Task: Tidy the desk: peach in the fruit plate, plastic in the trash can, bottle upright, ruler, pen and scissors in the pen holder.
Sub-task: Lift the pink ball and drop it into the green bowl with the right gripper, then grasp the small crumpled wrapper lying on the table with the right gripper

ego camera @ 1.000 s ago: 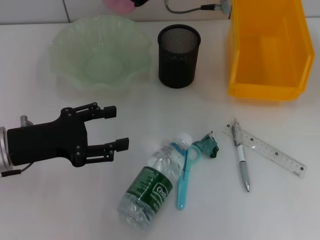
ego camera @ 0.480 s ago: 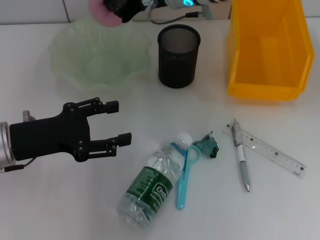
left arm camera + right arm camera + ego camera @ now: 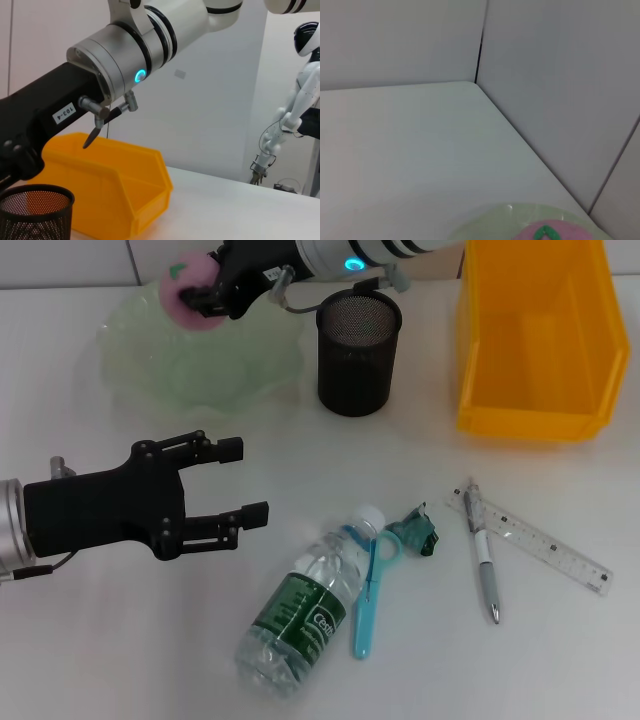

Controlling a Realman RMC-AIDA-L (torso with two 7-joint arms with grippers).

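Note:
My right gripper (image 3: 205, 290) reaches in from the back and is opening to let go of the pink peach (image 3: 188, 288) over the far edge of the pale green fruit plate (image 3: 215, 375). The right wrist view shows the peach (image 3: 547, 234) just above the plate (image 3: 490, 222). My left gripper (image 3: 243, 480) hovers open and empty left of the bottle (image 3: 305, 605), which lies on its side. Blue scissors (image 3: 368, 600) lie against the bottle, with the green plastic scrap (image 3: 418, 532) beside them. The pen (image 3: 484, 570) and ruler (image 3: 545, 546) lie to the right. The black mesh pen holder (image 3: 358, 350) stands upright.
The yellow trash can (image 3: 535, 350) stands at the back right, next to the pen holder. In the left wrist view the right arm (image 3: 125, 55) crosses above the trash can (image 3: 120, 190) and pen holder (image 3: 32, 210). A wall runs along the table's far edge.
The right arm came forward and down, bringing the peach from the far edge to over the plate. My left gripper drifted slightly right, still open.

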